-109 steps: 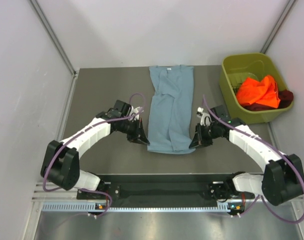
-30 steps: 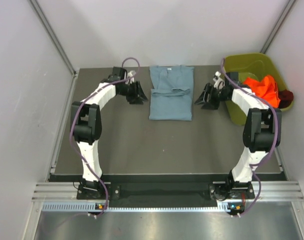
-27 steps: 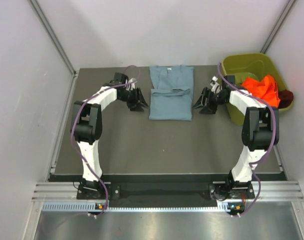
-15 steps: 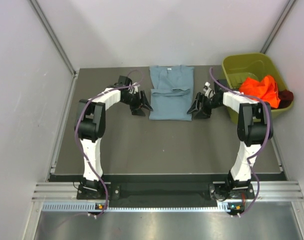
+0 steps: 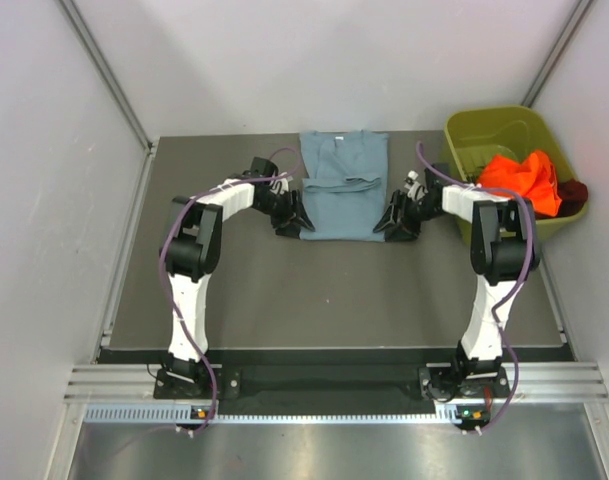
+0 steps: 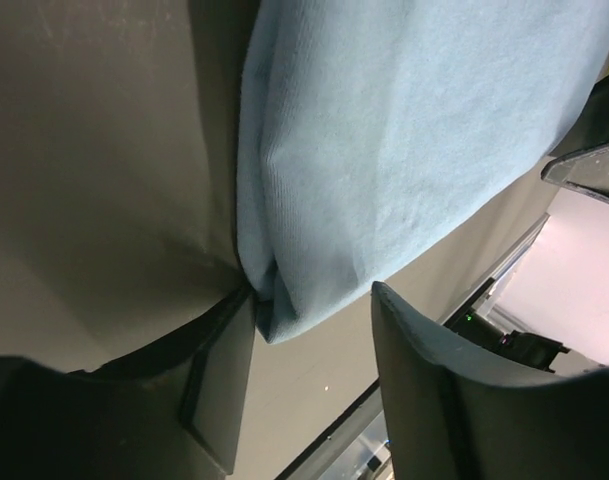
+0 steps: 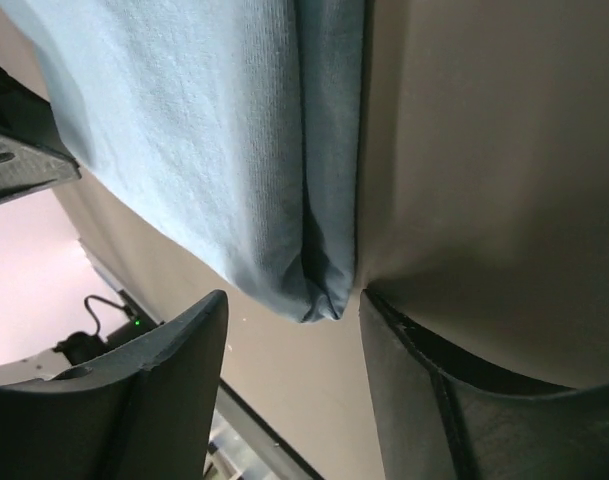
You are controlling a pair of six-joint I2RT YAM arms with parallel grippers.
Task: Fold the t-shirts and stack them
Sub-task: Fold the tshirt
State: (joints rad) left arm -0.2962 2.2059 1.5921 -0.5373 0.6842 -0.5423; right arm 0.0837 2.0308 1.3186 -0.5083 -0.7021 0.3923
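The blue-grey t-shirt lies folded at the back middle of the table, its folded edge nearest me. My left gripper sits low at the shirt's near left corner. In the left wrist view that gripper is open, with the corner of the shirt lying against one finger. My right gripper mirrors it at the near right corner. It is open, and the shirt's folded corner hangs just inside its gap. The orange t-shirt and the maroon t-shirt lie in the bin.
The olive-green bin stands at the back right corner, close behind my right arm. White walls enclose the dark table on three sides.
The long shirt's near third has been folded toward the back. Over the last second both grippers slid from beside the shirt's middle toward me and inward to its near corners.
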